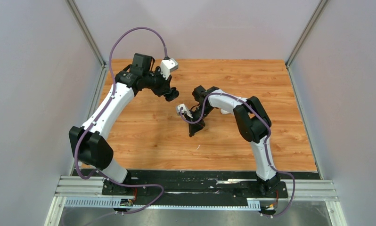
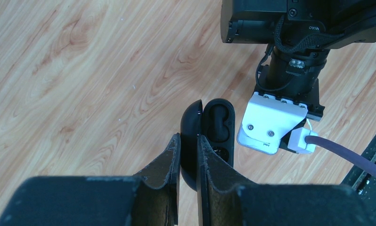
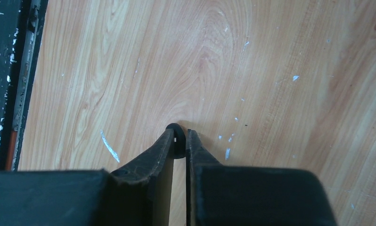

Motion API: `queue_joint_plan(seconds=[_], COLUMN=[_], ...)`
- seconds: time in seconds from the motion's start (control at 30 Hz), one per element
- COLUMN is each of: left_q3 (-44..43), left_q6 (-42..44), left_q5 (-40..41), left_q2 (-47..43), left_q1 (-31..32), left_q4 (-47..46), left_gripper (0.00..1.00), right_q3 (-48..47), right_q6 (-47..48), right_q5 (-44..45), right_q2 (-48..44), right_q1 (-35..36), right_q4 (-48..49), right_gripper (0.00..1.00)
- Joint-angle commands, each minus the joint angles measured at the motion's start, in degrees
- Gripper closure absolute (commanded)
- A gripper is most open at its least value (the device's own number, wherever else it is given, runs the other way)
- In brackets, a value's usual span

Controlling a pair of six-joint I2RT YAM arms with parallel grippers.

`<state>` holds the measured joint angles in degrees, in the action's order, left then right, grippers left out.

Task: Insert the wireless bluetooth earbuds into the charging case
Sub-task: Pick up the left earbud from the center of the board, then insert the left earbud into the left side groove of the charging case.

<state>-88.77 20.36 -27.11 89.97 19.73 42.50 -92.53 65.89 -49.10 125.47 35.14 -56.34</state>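
**Seat the bud without jolting the case**

On the left: left gripper point(image 2: 188, 139) clamped tight on the lid of the black pebble-shaped plastic charging case point(image 2: 219, 117). Case hinged open above the wooden tabletop point(image 2: 82, 70), socket tray at 1 o'clock of the fingertips. Upper socket apparently empty; lower one too dark to judge. Hold that case steady.

On the right: right gripper point(image 3: 180, 134) nearly closed, pinching a small black rounded plastic earbud point(image 3: 175, 128) at the very fingertips. Cannot tell whether lifted clear of the wood. Seen from above, case at 11 o'clock of this gripper.

Lift gently, travel toward 11 o'clock, match the bud's shape to the empty socket, and lower slowly. Release only once seated. Shallow pinch, probably prone to slipping, so avoid twisting.
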Motion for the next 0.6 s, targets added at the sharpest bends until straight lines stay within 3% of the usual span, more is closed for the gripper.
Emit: queue_joint_plan(seconds=[0.0,0.13,0.57], left_q3=[0.1,-0.1,-6.5], left_q6=[-1.0,-0.7,2.4], left_q5=[-1.4,-1.4,-4.6], left_q2=[-0.6,-0.4,9.2], left_q1=[-0.3,-0.3,0.2], left_q4=[-1.9,-1.7,-3.8], left_gripper=[1.0,1.0,1.0], right_q3=[-0.6,-0.8,-0.7], right_q6=[0.9,0.1,-3.6], right_q5=[-0.1,-0.6,-3.3], right_q2=[-1.9,-3.8,-26.6], right_q1=[0.3,0.0,-7.9], right_q4=[-0.5,-0.7,3.1], right_gripper=[0.92,1.0,1.0])
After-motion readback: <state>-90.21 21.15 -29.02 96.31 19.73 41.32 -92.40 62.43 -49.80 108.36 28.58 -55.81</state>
